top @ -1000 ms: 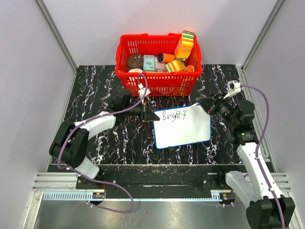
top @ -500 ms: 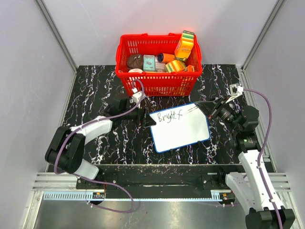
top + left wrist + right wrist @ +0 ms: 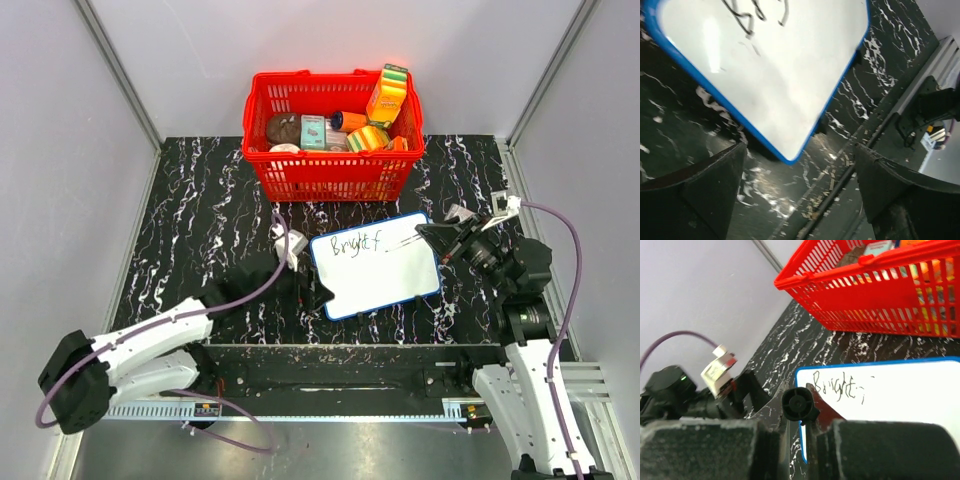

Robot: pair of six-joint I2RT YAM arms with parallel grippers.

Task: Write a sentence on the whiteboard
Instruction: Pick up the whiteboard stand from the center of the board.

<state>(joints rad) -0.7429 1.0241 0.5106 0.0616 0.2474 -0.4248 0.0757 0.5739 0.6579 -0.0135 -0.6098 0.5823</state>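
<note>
The whiteboard (image 3: pixel 380 272) lies flat on the black marbled table (image 3: pixel 200 205) just right of the middle of the top view. It sits below the red basket (image 3: pixel 333 160) without touching it, turned a little so that its upper edge climbs toward the right. The sentence (image 3: pixel 358 243) sits in the board's upper left corner and reads "Bright f" in thin black strokes; the rest of the white face is bare. The left gripper (image 3: pixel 318 290) sits at the board's lower left edge. In its own wrist view its fingers (image 3: pixel 715 185) stand wide apart with nothing between them, and the board's blue-rimmed corner (image 3: pixel 790 159) lies just beyond the gap. The right gripper (image 3: pixel 428 234) reaches in from the right of the frame over the board's upper right part, its jaws clamped on a marker (image 3: pixel 402 242) that points left toward the last letter. Whether the tip touches the surface cannot be told. In the right wrist view the marker's round black end (image 3: pixel 799 404) shows between the closed fingers. Above it in that view are the lettering (image 3: pixel 837 386) and the basket's front wall (image 3: pixel 880 305).
</note>
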